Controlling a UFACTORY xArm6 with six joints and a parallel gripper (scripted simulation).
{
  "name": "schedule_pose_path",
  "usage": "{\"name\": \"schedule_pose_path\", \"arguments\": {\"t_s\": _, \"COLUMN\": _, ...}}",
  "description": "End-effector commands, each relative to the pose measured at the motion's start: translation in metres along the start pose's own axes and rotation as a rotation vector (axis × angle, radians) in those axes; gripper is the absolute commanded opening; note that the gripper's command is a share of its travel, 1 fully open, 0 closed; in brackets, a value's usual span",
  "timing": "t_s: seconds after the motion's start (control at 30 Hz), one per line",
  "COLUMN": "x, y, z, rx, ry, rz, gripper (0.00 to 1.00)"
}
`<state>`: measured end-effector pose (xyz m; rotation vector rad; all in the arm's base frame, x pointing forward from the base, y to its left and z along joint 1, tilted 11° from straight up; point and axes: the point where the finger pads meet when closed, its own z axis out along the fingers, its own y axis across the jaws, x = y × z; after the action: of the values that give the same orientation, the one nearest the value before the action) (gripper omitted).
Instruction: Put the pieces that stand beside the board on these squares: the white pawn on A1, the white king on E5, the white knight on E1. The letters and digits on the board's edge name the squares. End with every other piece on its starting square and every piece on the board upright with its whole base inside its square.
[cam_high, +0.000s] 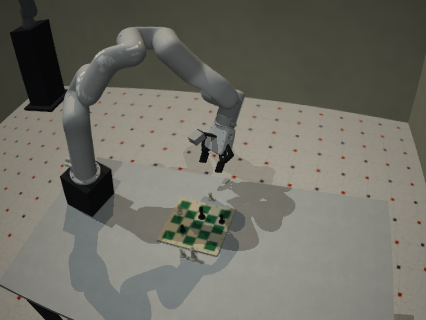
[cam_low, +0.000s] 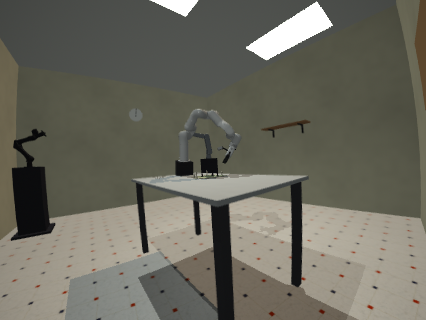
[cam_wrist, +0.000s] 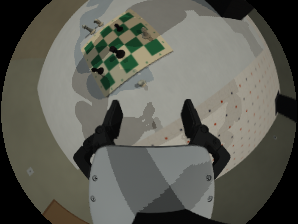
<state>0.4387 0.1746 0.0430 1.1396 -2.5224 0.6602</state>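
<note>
1. Olive walls (cam_high: 310, 55) (cam_low: 355, 155) (cam_wrist: 25, 135) stand behind a pale table (cam_high: 310, 240) (cam_low: 220, 187) (cam_wrist: 60, 85); in the top view the board (cam_high: 210, 245) (cam_low: 209, 176) (cam_wrist: 128, 63) lies near the middle of the frame.

2. None of the placing looks done: three pale pieces are off the board, matching the number to be set. The lone piece (cam_high: 211, 197) (cam_wrist: 142, 85) is just beyond the board's upper edge in the top view. The outer piece (cam_high: 183, 255) (cam_wrist: 98, 23) and its neighbour (cam_high: 194, 257) (cam_wrist: 89, 30) stand close together by the lower edge. Which is pawn, king or knight is too small to tell.

3. On the board are three dark pieces (cam_high: 201, 213) (cam_wrist: 117, 51) and, toward its left side in the top view, a pale one (cam_high: 180, 211) (cam_wrist: 145, 33). These appear to be the pieces that must keep their squares; the edge labels are unreadable, so I cannot check that.

4. The gripper (cam_high: 211, 166) (cam_low: 226, 159) (cam_wrist: 151, 106) is spread fully wide with nothing between its fingers, above and apart from the table, tilted.

5. All three placements remain, I judge. The lone piece seems the likeliest first pick; the gripper would need to straighten and descend without brushing the board.
</note>
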Motion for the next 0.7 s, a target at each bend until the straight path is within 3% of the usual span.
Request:
{"name": "schedule_pose_path", "arguments": {"t_s": 0.0, "x": 0.004, "y": -0.004, "z": 0.0, "rx": -0.046, "ry": -0.11, "rz": 0.103, "gripper": 1.0}}
{"name": "schedule_pose_path", "arguments": {"t_s": 0.03, "x": 0.004, "y": -0.004, "z": 0.0, "rx": -0.046, "ry": -0.11, "rz": 0.103, "gripper": 1.0}}
{"name": "schedule_pose_path", "arguments": {"t_s": 0.13, "x": 0.014, "y": -0.011, "z": 0.0, "rx": -0.132, "ry": -0.214, "rz": 0.28, "gripper": 1.0}}
{"name": "schedule_pose_path", "arguments": {"t_s": 0.2, "x": 0.014, "y": -0.011, "z": 0.0, "rx": -0.132, "ry": -0.214, "rz": 0.28, "gripper": 1.0}}
{"name": "schedule_pose_path", "arguments": {"t_s": 0.23, "x": 0.018, "y": -0.015, "z": -0.001, "rx": -0.17, "ry": -0.259, "rz": 0.364, "gripper": 1.0}}
{"name": "schedule_pose_path", "arguments": {"t_s": 0.3, "x": 0.018, "y": -0.015, "z": -0.001, "rx": -0.17, "ry": -0.259, "rz": 0.364, "gripper": 1.0}}
{"name": "schedule_pose_path", "arguments": {"t_s": 0.4, "x": 0.028, "y": -0.023, "z": -0.003, "rx": -0.236, "ry": -0.336, "rz": 0.516, "gripper": 1.0}}
{"name": "schedule_pose_path", "arguments": {"t_s": 0.6, "x": 0.033, "y": -0.027, "z": -0.004, "rx": -0.263, "ry": -0.368, "rz": 0.581, "gripper": 1.0}}
{"name": "schedule_pose_path", "arguments": {"t_s": 0.67, "x": 0.041, "y": -0.033, "z": -0.005, "rx": -0.304, "ry": -0.416, "rz": 0.686, "gripper": 1.0}}
